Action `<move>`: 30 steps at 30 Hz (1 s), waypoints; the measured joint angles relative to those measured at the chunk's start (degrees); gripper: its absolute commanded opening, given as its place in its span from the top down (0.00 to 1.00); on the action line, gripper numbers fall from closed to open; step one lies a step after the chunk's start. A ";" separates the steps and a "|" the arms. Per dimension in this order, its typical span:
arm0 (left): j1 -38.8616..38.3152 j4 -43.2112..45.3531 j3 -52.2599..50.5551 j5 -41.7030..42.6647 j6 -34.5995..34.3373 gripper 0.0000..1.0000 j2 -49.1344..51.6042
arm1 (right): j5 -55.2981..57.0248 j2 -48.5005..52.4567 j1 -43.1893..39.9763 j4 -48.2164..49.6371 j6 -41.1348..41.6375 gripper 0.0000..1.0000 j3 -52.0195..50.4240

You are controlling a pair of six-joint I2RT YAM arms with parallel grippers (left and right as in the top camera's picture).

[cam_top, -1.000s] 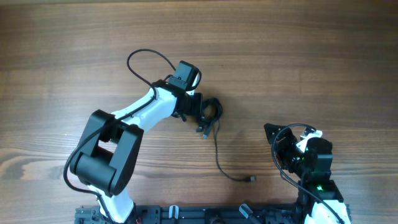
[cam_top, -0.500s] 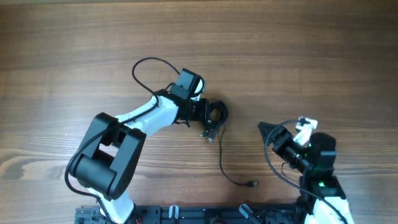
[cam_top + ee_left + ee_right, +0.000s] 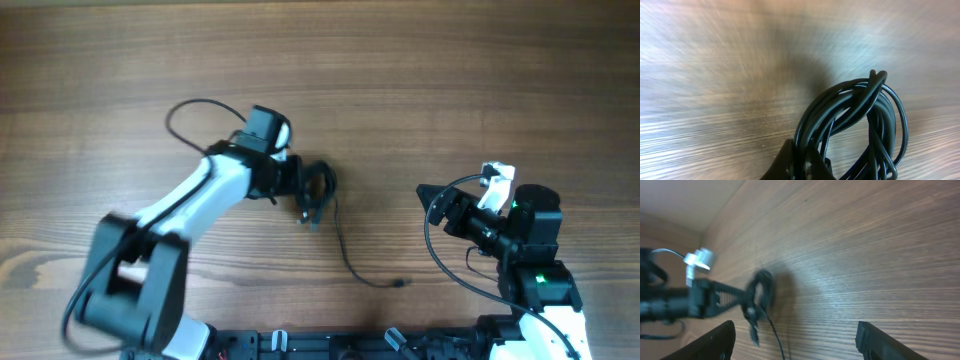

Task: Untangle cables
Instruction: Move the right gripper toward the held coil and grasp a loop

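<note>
The cables (image 3: 323, 182) form a small black coil left of the table's middle. My left gripper (image 3: 308, 190) is shut on one side of that coil. In the left wrist view its fingertips (image 3: 790, 159) pinch several strands of the coil (image 3: 860, 120). One loose strand (image 3: 346, 256) trails from the coil toward the front and ends in a small plug (image 3: 403, 284). My right gripper (image 3: 431, 203) is apart from the cables, to their right, and open with nothing between its fingers (image 3: 715, 341). The right wrist view shows the coil (image 3: 761, 291) far ahead, blurred.
The left arm's own thicker black cable (image 3: 188, 108) loops out behind its wrist. Another thick cable (image 3: 438, 262) loops beside the right arm. A black rail (image 3: 350, 345) runs along the table's front edge. Bare wood (image 3: 480, 90) stretches across the back.
My left gripper has shut on the coil and carried it to the left, dragging the loose strand along. My right gripper has narrowed somewhat and risen, tilting up.
</note>
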 measured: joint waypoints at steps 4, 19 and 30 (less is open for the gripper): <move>1.07 -0.50 0.02 -0.20 -0.63 0.96 -8.94 | -3.76 0.37 1.01 -0.04 -0.33 0.19 0.02; 1.05 -1.75 0.02 -0.11 -17.00 0.96 -19.23 | 5.92 15.15 29.66 28.22 -1.05 0.10 0.35; 1.05 -2.51 0.02 6.21 -28.26 0.96 -19.23 | 8.22 31.45 32.83 48.57 4.00 0.43 0.59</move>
